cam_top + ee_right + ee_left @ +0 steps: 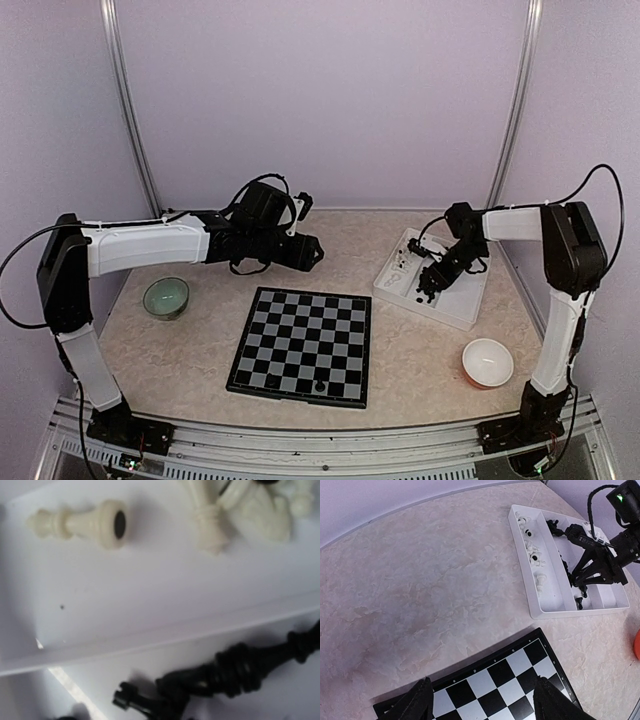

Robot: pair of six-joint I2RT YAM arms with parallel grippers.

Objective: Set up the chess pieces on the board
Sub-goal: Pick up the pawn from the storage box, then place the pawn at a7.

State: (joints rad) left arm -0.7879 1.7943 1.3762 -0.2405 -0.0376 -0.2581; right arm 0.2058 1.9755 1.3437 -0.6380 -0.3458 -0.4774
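Observation:
The board, checked black and light grey, lies flat at the table's middle, and one black chess piece stands near its front edge. My left gripper hovers over the board's far edge. It is open, and its fingers frame bare squares of the board. My right gripper reaches down into the white tray, among the black chess pieces that lie on their sides there. Its jaws do not show in the right wrist view. From the left wrist view the right gripper is clear to see.
White pieces lie in the tray's neighbouring compartment, behind a low divider wall. A green bowl sits left of the board. A white bowl with an orange base sits at the front right. Pale lavender walls enclose the table.

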